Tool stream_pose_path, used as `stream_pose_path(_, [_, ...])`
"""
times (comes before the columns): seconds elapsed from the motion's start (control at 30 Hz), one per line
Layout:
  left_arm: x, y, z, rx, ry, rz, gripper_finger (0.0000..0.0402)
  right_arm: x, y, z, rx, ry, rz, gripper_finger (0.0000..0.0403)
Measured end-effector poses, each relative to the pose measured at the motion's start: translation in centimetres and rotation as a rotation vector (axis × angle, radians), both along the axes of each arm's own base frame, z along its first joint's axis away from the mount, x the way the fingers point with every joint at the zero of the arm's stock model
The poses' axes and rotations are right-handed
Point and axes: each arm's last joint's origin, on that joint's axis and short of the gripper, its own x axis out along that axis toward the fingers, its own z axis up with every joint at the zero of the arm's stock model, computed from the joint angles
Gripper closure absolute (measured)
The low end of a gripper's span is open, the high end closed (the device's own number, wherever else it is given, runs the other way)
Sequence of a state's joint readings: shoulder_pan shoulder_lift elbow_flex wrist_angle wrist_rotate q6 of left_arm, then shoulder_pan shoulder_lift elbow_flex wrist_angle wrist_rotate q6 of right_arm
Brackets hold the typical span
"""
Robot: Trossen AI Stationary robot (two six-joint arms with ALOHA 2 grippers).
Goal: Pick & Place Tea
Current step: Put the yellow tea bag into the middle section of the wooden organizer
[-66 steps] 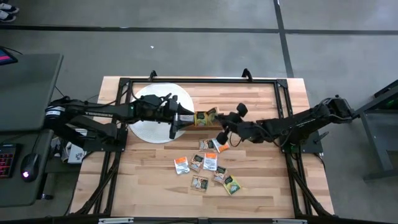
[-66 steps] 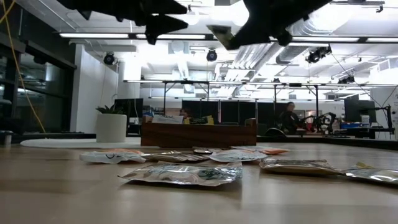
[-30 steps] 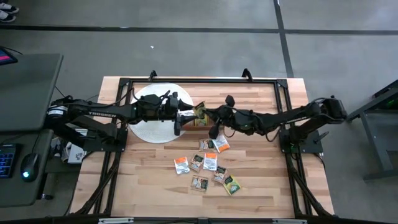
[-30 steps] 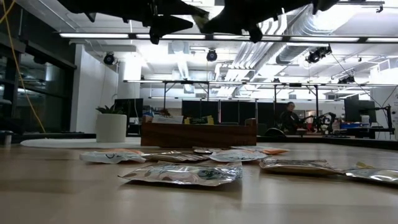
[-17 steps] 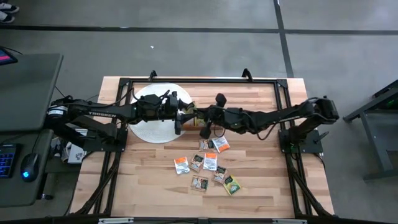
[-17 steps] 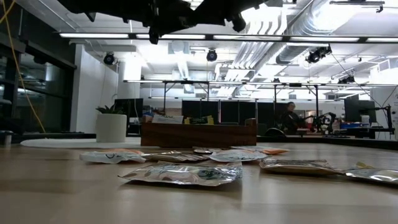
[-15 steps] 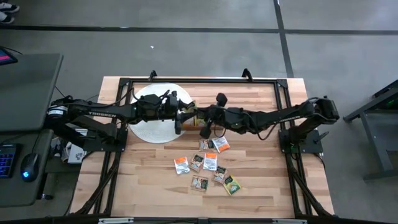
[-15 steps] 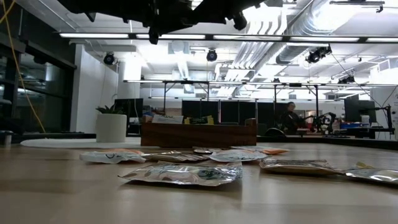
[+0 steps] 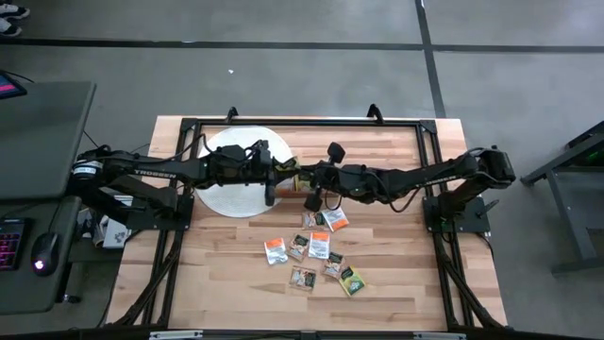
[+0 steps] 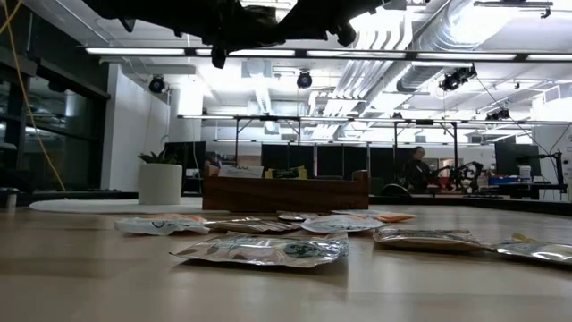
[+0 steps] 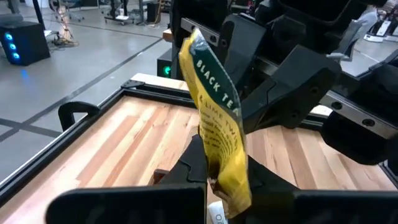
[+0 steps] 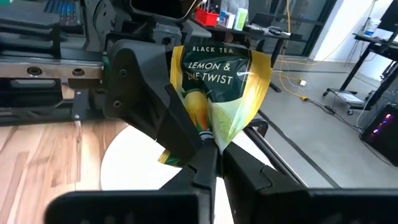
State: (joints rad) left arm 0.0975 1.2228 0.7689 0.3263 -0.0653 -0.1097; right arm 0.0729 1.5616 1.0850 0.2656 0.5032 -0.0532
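Left pincer (image 11: pixel 214 180) now clamped on green-yellow sachet (image 11: pixel 214 118) (right pincer (image 12: pixel 208 158) pinching too), wooden table (image 9: pixel 396 274), office beyond.

— What's on the pale wooden slatted table (image 9: pixel 396 283)?
— A large white round disc (image 9: pixel 231 194) toward its back-left, a long brown wooden box (image 10: pixel 284 192) mid-table, and flat tea sachets (image 9: pixel 316 250) scattered toward the front edge.

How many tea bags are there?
9 tea bags. One gripped between left end effector and right end effector; eight loose on the table: two near the arms, six beyond. Others may be hidden.
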Motion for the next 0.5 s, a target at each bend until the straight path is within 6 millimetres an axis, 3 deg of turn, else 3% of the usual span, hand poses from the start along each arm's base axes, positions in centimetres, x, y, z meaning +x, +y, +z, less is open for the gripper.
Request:
stream_pose_path(0.23, [0.1,-0.2,0.1,0.009,-0.006,-0.047,0.0400,-1.1,0.0,1.1,0.011,0.022,0.055,0.0320])
stream_pose_path(0.5, [0.0,-0.3,-0.5,0.028,0.044,-0.143,0.0401,-3.2,-0.7,2.8,0.132,0.086,0.274,0.0261])
